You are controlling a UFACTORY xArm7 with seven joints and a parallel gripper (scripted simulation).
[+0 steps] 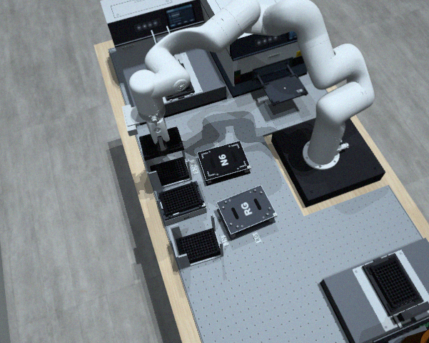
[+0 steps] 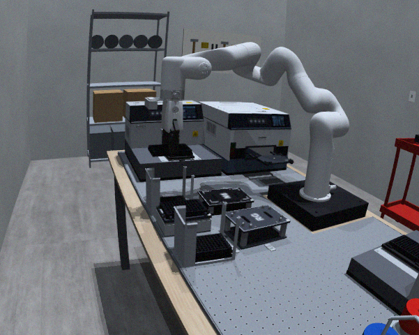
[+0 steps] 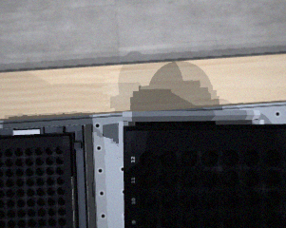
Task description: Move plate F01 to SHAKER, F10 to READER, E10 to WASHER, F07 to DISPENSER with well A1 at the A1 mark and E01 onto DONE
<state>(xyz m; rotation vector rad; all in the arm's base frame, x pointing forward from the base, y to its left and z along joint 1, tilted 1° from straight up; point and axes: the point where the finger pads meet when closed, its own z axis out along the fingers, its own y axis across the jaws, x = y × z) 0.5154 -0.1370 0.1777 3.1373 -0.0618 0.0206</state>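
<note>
My gripper [image 1: 158,144] [image 2: 171,139] is shut on a black well plate [image 1: 174,139] [image 2: 183,149] [image 3: 209,176] and holds it level, high over the far stack rack [image 1: 152,180] [image 2: 152,185] at the deck's left edge. I cannot read the plate's label. A plate [image 1: 168,171] lies on that rack's floor. In the wrist view the held plate hides the rack. Another plate [image 1: 180,199] [image 2: 193,209] [image 3: 30,182] sits on the station beside it. The near rack holds a plate [image 1: 198,245] [image 2: 211,246].
Nest N6 [image 1: 224,160] [image 2: 224,196] and nest RG [image 1: 247,208] [image 2: 256,217] stand right of the racks. Two instruments stand at the back; the right one's tray [image 1: 283,88] [image 2: 270,158] is bare. A plate [image 1: 391,284] [image 2: 407,248] sits on the near right instrument.
</note>
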